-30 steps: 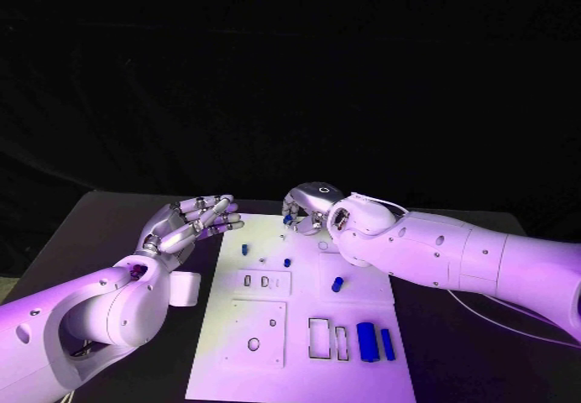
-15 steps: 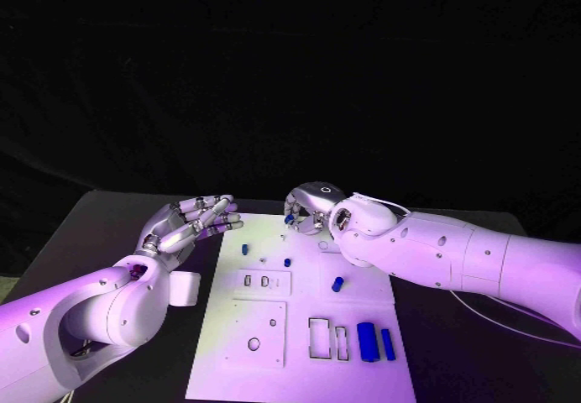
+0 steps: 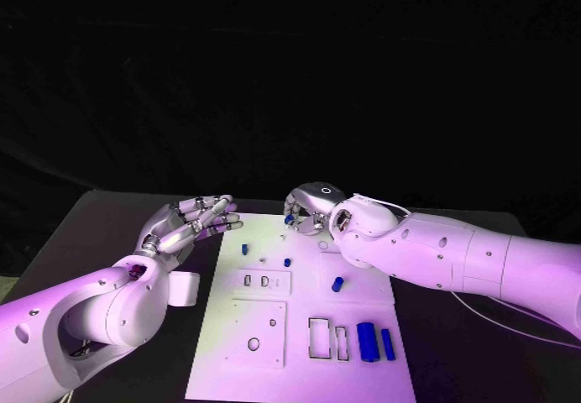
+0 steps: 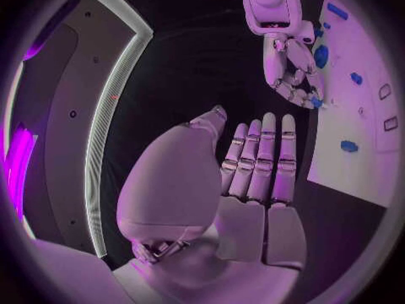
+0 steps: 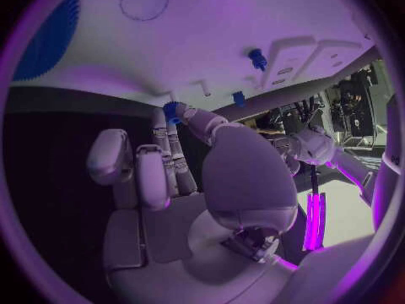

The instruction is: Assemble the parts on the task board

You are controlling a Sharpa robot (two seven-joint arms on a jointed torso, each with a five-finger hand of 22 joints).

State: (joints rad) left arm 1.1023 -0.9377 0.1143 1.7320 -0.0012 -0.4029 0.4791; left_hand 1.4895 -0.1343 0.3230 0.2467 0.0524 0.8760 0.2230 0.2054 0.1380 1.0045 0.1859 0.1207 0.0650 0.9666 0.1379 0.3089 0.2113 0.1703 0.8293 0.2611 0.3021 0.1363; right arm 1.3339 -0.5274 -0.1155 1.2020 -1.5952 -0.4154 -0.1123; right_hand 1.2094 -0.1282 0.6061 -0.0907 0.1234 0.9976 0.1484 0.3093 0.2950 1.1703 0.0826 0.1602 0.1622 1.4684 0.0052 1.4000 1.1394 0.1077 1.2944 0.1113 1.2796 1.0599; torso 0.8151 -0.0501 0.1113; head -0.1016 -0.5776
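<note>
Currently my right hand is pinching a small blue part at the far edge of the task board, fingertips closed on it. My left hand is hovering beside the board's left edge, fingers extended together, gripping nothing.

Almost nothing is changing: the right hand, pinching a blue part at the board's far edge, is shifting only a hair.
</note>
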